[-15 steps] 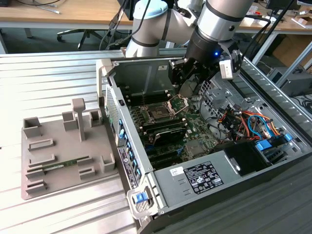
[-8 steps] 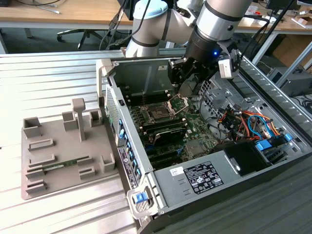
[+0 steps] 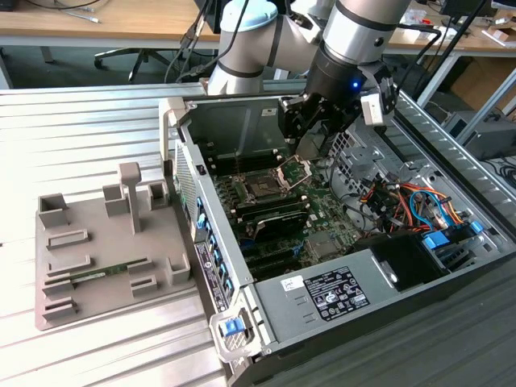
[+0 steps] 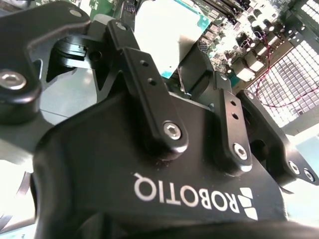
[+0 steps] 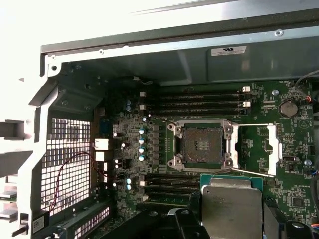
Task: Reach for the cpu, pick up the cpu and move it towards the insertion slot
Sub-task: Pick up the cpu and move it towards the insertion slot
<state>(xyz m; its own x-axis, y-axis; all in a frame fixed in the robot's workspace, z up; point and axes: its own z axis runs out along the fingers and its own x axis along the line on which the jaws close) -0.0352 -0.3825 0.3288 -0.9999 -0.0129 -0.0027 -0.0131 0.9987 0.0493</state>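
- The open grey metal computer case [image 3: 266,314] lies on the table.
- The black two-fingered gripper [image 3: 310,137] hangs inside it, clamped on the flat silvery square cpu [image 5: 232,209]: pickup looks done.
- The dark, metal-framed insertion slot [image 5: 202,145] sits empty just beside the chip.

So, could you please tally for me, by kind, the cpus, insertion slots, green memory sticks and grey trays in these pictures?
cpu: 1
insertion slot: 1
green memory stick: 1
grey tray: 1
Total: 4
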